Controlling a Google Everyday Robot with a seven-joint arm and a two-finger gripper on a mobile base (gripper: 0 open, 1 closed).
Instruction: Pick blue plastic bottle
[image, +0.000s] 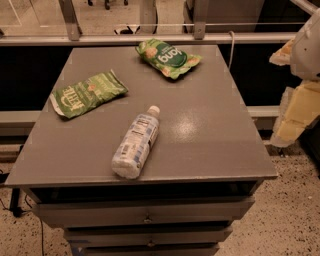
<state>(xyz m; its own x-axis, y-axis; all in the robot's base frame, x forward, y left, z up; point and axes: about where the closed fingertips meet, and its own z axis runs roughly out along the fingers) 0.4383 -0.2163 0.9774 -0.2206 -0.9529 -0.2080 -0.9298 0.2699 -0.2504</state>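
Note:
The blue plastic bottle (136, 142) lies on its side near the front edge of the grey tabletop (210, 130). Its white cap points away from me and its white label with dark print faces up. Its base lies just inside the front edge. My gripper (297, 112) shows as white and yellowish parts at the far right of the view, off the table's right side and well away from the bottle. It holds nothing that I can see.
A green snack bag (87, 93) lies at the table's left. Another green bag (169, 58) lies at the back centre. Drawers (147, 216) sit below the top. A metal rail (150, 37) runs behind the table.

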